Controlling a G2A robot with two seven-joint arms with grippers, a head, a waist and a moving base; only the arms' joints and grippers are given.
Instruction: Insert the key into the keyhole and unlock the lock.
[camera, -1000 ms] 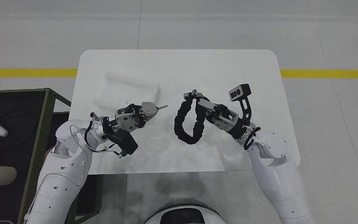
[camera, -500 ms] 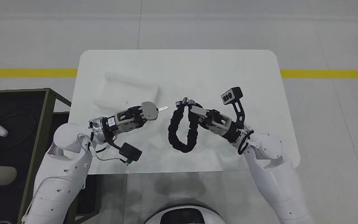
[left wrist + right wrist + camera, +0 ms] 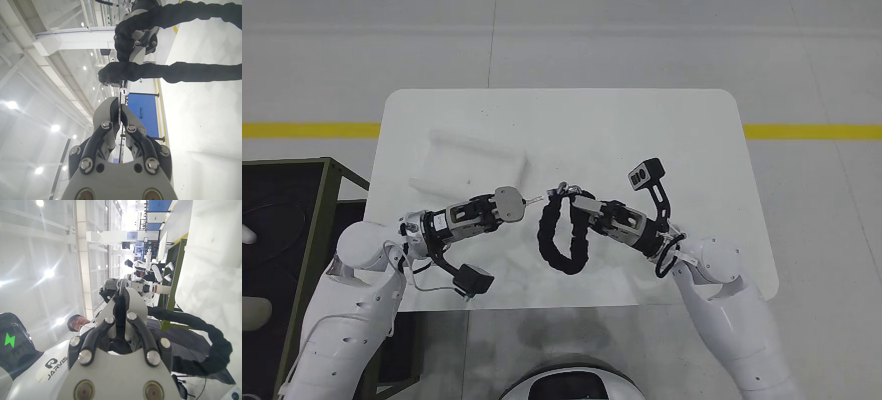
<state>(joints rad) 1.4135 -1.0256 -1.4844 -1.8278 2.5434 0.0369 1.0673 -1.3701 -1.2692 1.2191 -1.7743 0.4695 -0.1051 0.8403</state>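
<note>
Over the white desk (image 3: 662, 120), both forearms angle inward to mid-frame in the top view, where the right pincer (image 3: 564, 192) clamps the black sleeved cable lock (image 3: 547, 248) by its head and the left pincer (image 3: 516, 200) pinches the key (image 3: 532, 198), its tip at the keyhole (image 3: 124, 91).

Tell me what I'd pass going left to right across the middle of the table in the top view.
left gripper, fingers shut on the key → key → black cable lock → right gripper
</note>
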